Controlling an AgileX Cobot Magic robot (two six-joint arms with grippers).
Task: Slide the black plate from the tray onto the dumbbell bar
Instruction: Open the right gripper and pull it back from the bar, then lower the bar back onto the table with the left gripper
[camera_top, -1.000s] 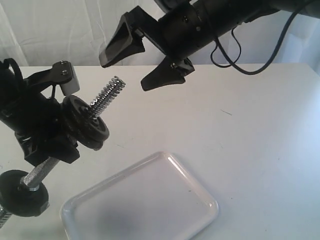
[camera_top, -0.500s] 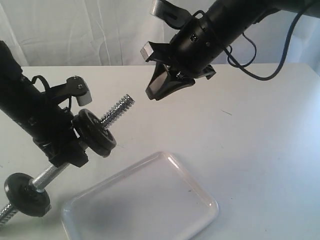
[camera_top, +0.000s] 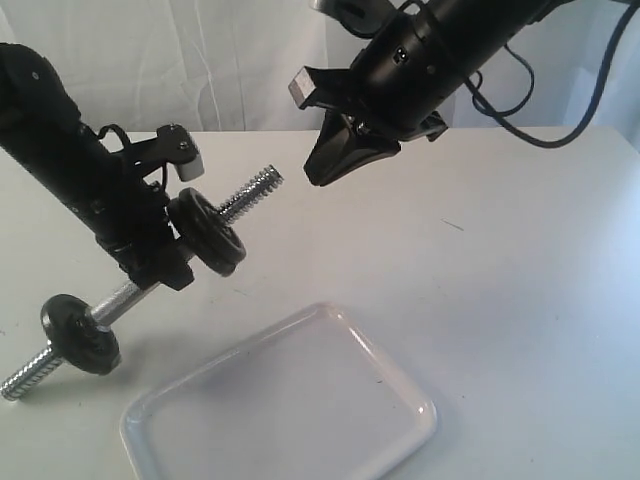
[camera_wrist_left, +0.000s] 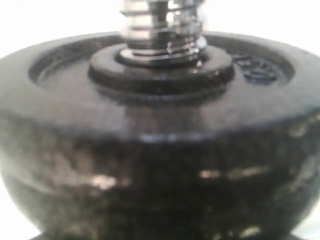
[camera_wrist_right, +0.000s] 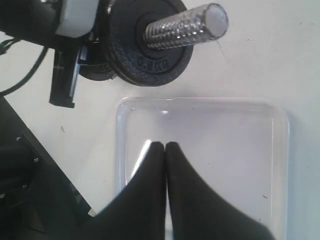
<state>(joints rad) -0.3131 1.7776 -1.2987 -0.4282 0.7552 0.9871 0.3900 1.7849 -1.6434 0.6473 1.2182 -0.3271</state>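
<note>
left gripper (camera_top: 162, 264) clamps dumbbell bar (camera_top: 125, 298); fingertips hidden

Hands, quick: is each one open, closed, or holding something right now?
Left hand: closed on the dumbbell bar.
Right hand: closed, holding nothing.

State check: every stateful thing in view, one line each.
tray: empty.
dumbbell bar: tilted, held in left claw.
black plate: threaded on dumbbell bar, off tray.
left claw: shut on dumbbell bar.
right claw: shut, empty, raised over tray.
</note>
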